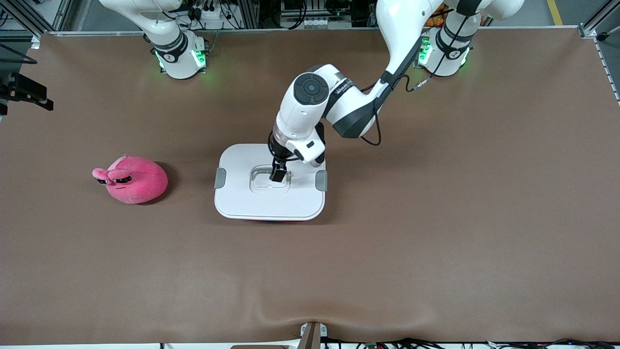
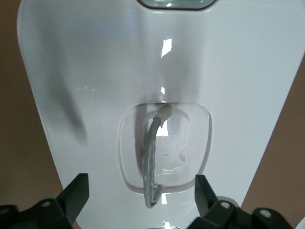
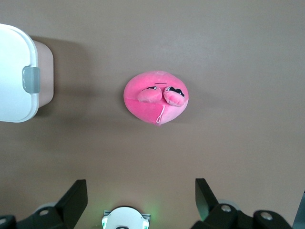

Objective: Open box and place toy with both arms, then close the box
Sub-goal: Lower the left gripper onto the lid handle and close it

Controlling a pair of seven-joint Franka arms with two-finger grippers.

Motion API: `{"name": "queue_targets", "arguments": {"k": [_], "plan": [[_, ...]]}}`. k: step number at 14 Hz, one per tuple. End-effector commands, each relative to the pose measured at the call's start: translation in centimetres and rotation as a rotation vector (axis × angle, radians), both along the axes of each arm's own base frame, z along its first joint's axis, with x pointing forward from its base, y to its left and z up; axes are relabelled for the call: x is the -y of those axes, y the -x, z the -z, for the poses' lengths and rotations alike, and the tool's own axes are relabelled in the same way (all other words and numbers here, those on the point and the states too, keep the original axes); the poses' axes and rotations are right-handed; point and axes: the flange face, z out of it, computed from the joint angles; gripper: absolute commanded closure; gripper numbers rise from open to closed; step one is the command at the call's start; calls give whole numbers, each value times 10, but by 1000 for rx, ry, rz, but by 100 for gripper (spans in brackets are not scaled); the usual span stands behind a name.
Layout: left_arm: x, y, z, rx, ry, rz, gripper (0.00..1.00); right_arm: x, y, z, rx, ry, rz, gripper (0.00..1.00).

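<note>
The box sits mid-table with its white lid on, a grey clip at each end. My left gripper is above the lid's middle. It is open, its fingers still above the clear handle, which stands up from its recess, and neither finger touches it. The toy, a pink plush with dark eyes, lies on the table toward the right arm's end. My right gripper is open and empty, high over the table by its own base, looking down on the toy and a corner of the box.
Brown table cloth spreads all round the box and toy. My right gripper juts in at the table edge on the right arm's end. A small mount sits at the edge nearest the front camera.
</note>
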Motion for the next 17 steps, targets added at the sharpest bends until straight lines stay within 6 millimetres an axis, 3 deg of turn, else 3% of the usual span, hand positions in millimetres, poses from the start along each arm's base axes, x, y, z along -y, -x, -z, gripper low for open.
{"name": "queue_targets", "arguments": {"k": [1, 7, 8, 10, 12, 14, 17], "plan": [[4, -6, -1, 25, 11, -22, 44, 1, -4, 1, -15, -14, 7, 0], [2, -16, 2, 76, 34, -63, 44, 8, -8, 8, -26, -10, 18, 0], [9, -8, 2, 79, 30, -55, 44, 11, -8, 10, -32, -10, 22, 0], [6, -11, 2, 86, 22, -69, 45, 18, -10, 17, -45, -13, 35, 0], [7, -10, 7, 81, 18, -70, 45, 17, -19, 32, -73, -14, 32, 0], [12, -4, 8, 82, 15, -62, 46, 10, -20, 32, -75, -14, 21, 0], [12, -4, 8, 82, 15, -64, 75, 11, -26, 44, -97, -17, 20, 0]]}}
